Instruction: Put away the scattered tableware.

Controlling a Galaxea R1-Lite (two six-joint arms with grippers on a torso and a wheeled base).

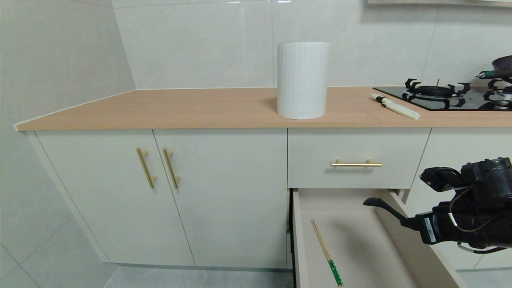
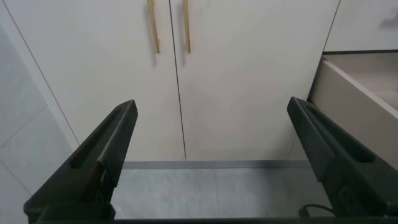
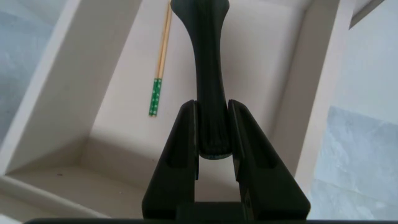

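The right fingers point(image 3: 184, 134) pinch one black utensil point(image 3: 208, 68) over the open drawer point(image 1: 360, 248), where one pair of green-tipped chopsticks point(image 1: 326, 252) lies at its left. The left fingers point(image 2: 112, 140) are spread, low before two cabinet doors point(image 1: 224, 192). On the worktop point(image 1: 200, 108) stand one white canister point(image 1: 303, 80) and, to its right, one wrapped utensil point(image 1: 395, 106).

Black right tool point(image 3: 213, 121), looping wrist cables point(image 1: 451, 218)
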